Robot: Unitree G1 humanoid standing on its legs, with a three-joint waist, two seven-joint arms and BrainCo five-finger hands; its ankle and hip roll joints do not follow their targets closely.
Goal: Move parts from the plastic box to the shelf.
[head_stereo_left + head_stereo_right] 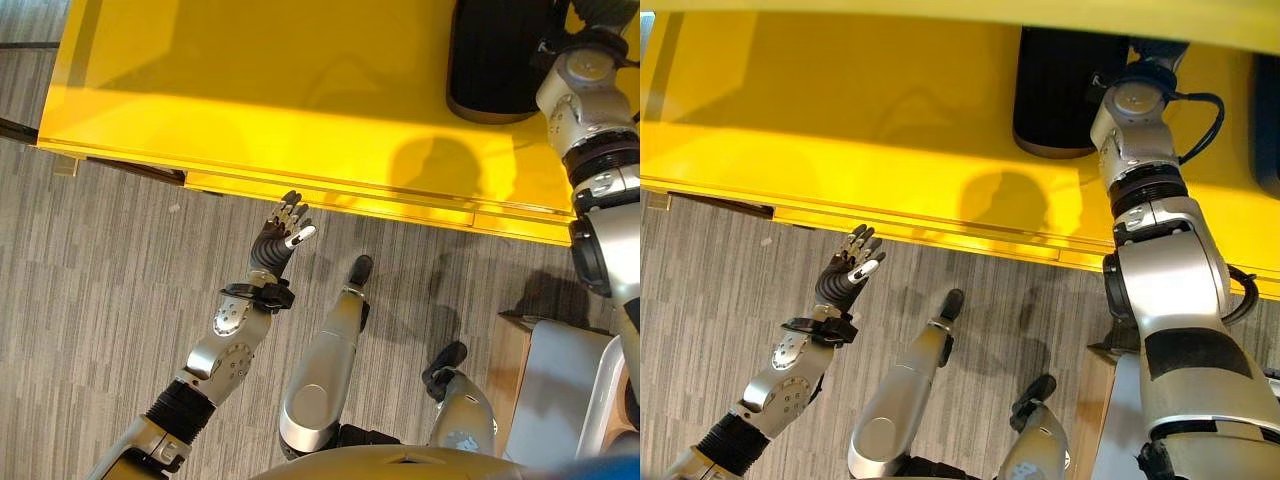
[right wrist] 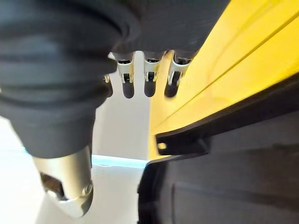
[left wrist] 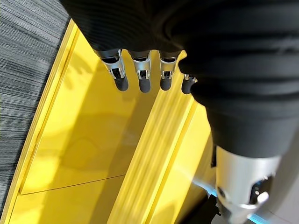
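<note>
Right, the left hand (image 1: 282,238) hangs just short of the yellow shelf's (image 1: 300,110) near edge, fingers straight and relaxed, holding nothing, presumably kept clear. The right arm reaches far over the shelf beside a black part (image 1: 1065,90) resting there. Its right hand (image 2: 140,77) shows straight, empty fingers, so I'd judge that part already delivered.

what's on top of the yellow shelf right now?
On the yellow shelf sits a black bin, and the right arm reaches up over the shelf beside it. Its inside is hidden. The right hand is out past the shelf edge; the left hand holds nothing.
</note>
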